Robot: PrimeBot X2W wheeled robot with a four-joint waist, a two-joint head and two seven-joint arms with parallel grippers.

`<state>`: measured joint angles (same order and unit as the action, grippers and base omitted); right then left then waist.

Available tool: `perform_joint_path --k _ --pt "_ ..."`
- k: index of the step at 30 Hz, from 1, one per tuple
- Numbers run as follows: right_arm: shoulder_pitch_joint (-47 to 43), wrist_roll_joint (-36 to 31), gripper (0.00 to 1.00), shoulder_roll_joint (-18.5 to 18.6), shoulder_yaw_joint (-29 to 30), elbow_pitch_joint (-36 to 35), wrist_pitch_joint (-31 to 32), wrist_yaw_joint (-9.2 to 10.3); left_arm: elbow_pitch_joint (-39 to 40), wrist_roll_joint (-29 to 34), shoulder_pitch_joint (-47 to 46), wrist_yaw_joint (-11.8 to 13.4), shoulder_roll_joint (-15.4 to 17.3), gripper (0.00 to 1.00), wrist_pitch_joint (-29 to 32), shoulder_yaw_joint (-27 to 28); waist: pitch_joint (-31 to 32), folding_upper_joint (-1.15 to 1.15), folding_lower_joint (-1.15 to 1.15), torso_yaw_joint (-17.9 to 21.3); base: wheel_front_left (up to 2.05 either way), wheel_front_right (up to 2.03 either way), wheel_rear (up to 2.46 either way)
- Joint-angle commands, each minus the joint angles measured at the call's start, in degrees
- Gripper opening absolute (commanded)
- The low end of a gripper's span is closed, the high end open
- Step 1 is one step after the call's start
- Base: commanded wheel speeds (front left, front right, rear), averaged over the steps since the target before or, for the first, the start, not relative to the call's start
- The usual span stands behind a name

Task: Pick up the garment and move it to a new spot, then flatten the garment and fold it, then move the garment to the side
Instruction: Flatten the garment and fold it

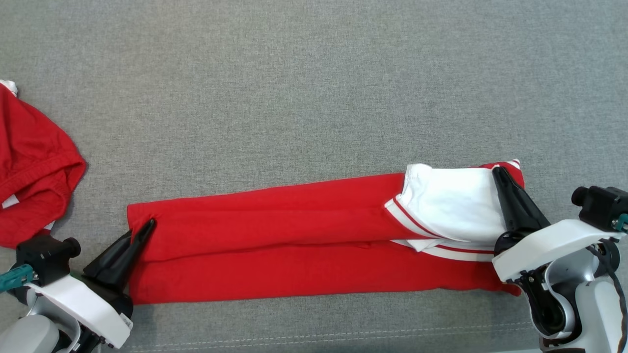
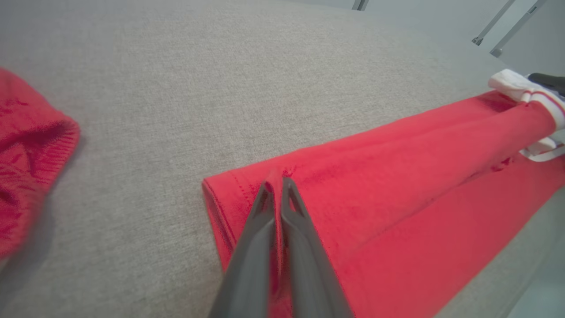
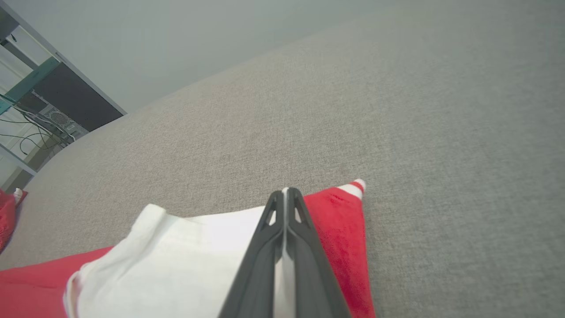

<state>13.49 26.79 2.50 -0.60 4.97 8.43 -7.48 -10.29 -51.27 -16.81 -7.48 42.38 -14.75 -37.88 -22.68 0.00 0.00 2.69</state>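
Note:
The garment (image 1: 294, 245) is red with a white striped part (image 1: 456, 201) and lies folded into a long narrow strip across the grey fabric surface (image 1: 314, 88). My left gripper (image 1: 149, 223) is shut on the strip's left end, and the left wrist view shows red cloth pinched between its fingertips (image 2: 277, 182). At the right end my right gripper (image 1: 498, 169) is shut on the white part near the far corner. In the right wrist view a thin white layer sits between its closed fingers (image 3: 286, 191), with the red corner (image 3: 340, 212) just beside them.
A second red garment (image 1: 29, 166) lies bunched at the left edge, also seen in the left wrist view (image 2: 26, 150). A stitched seam (image 1: 343, 336) runs along the surface near me. Shelving with cables (image 3: 39, 106) stands beyond the far-left edge.

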Motion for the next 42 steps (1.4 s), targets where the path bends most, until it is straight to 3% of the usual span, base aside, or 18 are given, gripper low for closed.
perform_joint_path --k 1,8,10,15,23,31,32,34,35,37,42 --pt "-0.3 0.8 1.0 0.4 -1.1 -0.5 -1.2 -0.01 -0.2 -0.9 -0.7 0.0 2.4 1.0 -0.3 1.7 0.2 0.0 0.0 0.1 0.0 0.0 0.0" --pt "-0.6 1.0 1.0 0.4 -0.8 5.0 -7.1 -0.01 -2.9 1.3 0.3 0.0 -1.4 1.0 -0.3 7.1 2.6 0.0 0.0 -0.3 0.0 0.0 0.0" --pt "-1.7 1.2 1.0 0.4 -1.6 7.7 -9.6 -0.01 -2.0 2.9 2.7 0.0 -4.0 1.0 -0.3 11.4 4.0 0.0 0.0 -0.7 0.0 0.0 0.0" --pt "-2.6 1.5 1.0 0.4 -1.8 13.5 -13.8 -0.01 -1.2 3.8 7.3 0.0 -8.0 1.0 -0.3 15.1 5.9 0.0 0.0 -1.5 0.0 0.0 0.0" --pt "-0.7 3.0 1.0 0.4 -3.4 21.0 -16.4 -0.01 -0.2 3.6 8.5 0.0 -9.0 1.0 -0.3 15.9 5.6 0.0 0.0 -3.2 0.0 0.0 0.0" --pt "2.3 6.5 1.0 0.4 -9.7 28.7 -16.3 -0.01 1.1 3.4 8.4 0.0 -8.6 1.0 -0.3 16.1 5.3 0.0 0.0 -4.0 0.0 0.0 0.0" --pt "2.6 6.9 0.64 0.4 -10.6 29.5 -15.9 -0.01 1.2 3.5 8.5 0.0 -8.6 1.0 -0.3 16.1 5.3 0.0 0.0 -4.0 0.0 0.0 0.0" --pt "2.9 7.7 0.16 0.4 -11.7 31.0 -15.3 -0.01 1.3 3.5 8.5 0.0 -8.6 1.0 -0.3 16.0 5.5 0.0 0.0 -4.0 0.0 0.0 0.0" --pt "3.2 8.0 0.0 0.4 -12.1 32.3 -14.7 -0.01 1.3 3.5 8.6 0.0 -8.7 1.0 -0.3 16.0 5.7 0.0 0.0 -4.0 0.0 0.0 0.0" --pt "3.7 7.4 0.0 0.4 -11.6 33.1 -14.9 -0.01 1.4 3.6 8.7 0.0 -8.8 1.0 -0.3 16.0 5.8 0.0 0.0 -3.8 0.0 0.0 0.0" --pt "6.7 -0.7 0.0 0.4 -1.5 32.6 -16.7 -0.01 1.7 3.8 9.3 0.0 -9.4 1.0 -0.3 16.6 6.1 0.0 0.0 -3.5 0.0 0.0 0.0"
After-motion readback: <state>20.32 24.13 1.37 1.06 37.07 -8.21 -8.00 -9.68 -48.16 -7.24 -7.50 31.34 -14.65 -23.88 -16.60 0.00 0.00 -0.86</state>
